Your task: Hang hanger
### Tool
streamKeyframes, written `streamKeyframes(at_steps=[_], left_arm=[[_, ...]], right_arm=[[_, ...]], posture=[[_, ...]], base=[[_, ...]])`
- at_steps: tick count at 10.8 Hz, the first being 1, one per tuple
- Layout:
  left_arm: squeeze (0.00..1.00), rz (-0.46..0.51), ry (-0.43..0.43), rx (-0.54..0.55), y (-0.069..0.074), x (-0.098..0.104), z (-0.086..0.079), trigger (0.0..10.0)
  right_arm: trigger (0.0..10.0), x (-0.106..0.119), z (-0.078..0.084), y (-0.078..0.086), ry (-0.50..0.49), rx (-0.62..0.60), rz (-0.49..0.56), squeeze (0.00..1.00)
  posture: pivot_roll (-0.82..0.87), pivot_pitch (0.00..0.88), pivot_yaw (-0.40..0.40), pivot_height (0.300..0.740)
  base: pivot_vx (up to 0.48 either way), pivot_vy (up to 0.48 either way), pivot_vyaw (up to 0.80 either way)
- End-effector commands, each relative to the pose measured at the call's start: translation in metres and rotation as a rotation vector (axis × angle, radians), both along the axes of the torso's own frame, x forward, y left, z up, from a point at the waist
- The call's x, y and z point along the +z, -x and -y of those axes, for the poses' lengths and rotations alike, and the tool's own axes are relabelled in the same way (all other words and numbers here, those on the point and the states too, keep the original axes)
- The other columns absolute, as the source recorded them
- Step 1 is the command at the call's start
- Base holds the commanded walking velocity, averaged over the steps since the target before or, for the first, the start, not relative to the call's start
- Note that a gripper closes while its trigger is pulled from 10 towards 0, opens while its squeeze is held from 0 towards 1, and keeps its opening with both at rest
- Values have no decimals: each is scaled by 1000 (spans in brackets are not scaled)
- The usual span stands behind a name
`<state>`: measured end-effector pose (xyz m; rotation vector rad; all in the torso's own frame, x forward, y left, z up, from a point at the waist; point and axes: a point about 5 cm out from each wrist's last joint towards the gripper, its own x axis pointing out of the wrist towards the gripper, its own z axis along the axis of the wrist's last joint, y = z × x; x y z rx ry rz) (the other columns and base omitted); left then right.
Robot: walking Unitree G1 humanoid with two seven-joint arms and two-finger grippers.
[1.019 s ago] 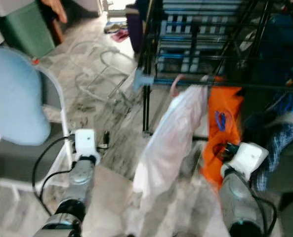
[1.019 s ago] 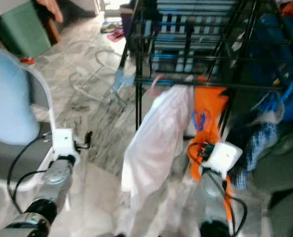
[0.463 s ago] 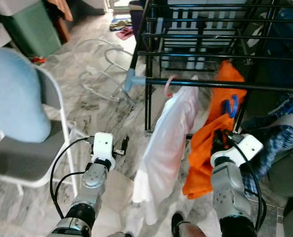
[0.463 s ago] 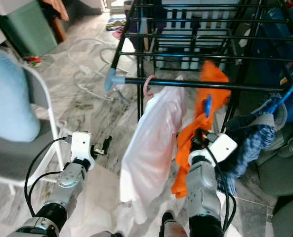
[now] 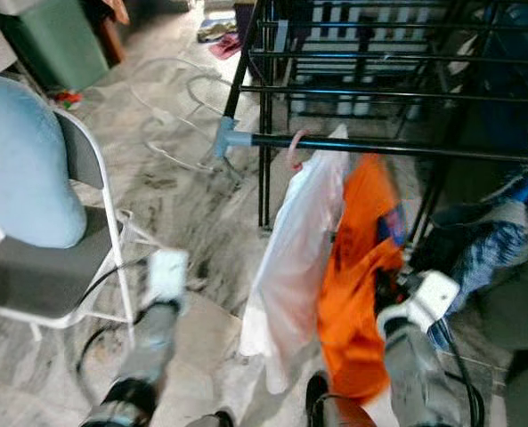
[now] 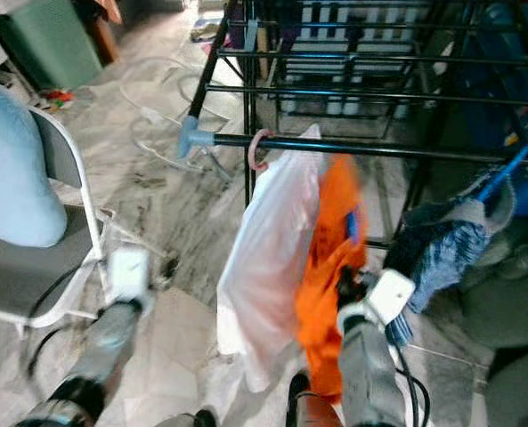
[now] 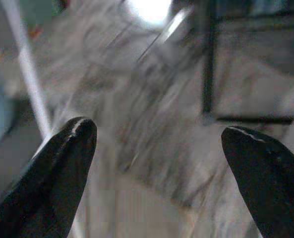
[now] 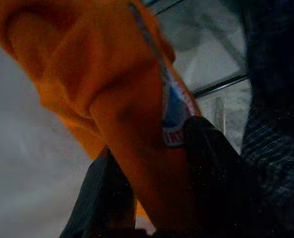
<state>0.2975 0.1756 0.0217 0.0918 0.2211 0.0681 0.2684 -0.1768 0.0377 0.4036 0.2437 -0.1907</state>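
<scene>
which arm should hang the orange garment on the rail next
Probably the right. The right gripper is shut on the orange garment, beside the black rail; the left gripper is open, low over the floor.

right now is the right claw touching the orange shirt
Touching. The right wrist view shows the right claw with its black fingers closed around a fold of the orange cloth shirt.

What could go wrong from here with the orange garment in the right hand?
1. The right hand pinches only a fold of the orange garment, so the cloth may slip out on a lift.
2. The garment hangs against the white garment; raising it could drag that one's pink hook along or off the black rail.
3. The views are blurred, so aiming may be off.
</scene>
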Motion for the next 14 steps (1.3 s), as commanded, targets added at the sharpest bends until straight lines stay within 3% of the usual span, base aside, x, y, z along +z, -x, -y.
streamKeyframes(at_steps=[1, 4, 6, 11, 14], left_arm=[[0, -63, 10, 81, 11, -12, -15, 10000], [0, -118, -22, 178, 30, -28, -31, 10000], [0, -198, 3, 93, 34, -38, -20, 10000], [0, -301, -14, 67, 41, -49, -24, 10000], [0, -353, -4, 55, 46, -55, -24, 10000]], right_arm=[[10000, -1, -7, 1, 31, 63, 3, 0], [10000, -3, -3, 0, 74, 111, 0, 0], [10000, -2, 3, -8, 60, 30, -5, 0], [10000, -5, 6, 1, 81, -25, -13, 0], [10000, 32, 16, -2, 140, -135, 167, 0]], posture=[[-100, 185, 60, 740], [-78, 178, 13, 740], [-67, 167, 17, 740], [-91, 179, 48, 740], [-104, 175, 53, 740]], base=[[0, 0, 0], [0, 0, 0], [0, 0, 0], [0, 0, 0], [0, 0, 0]])
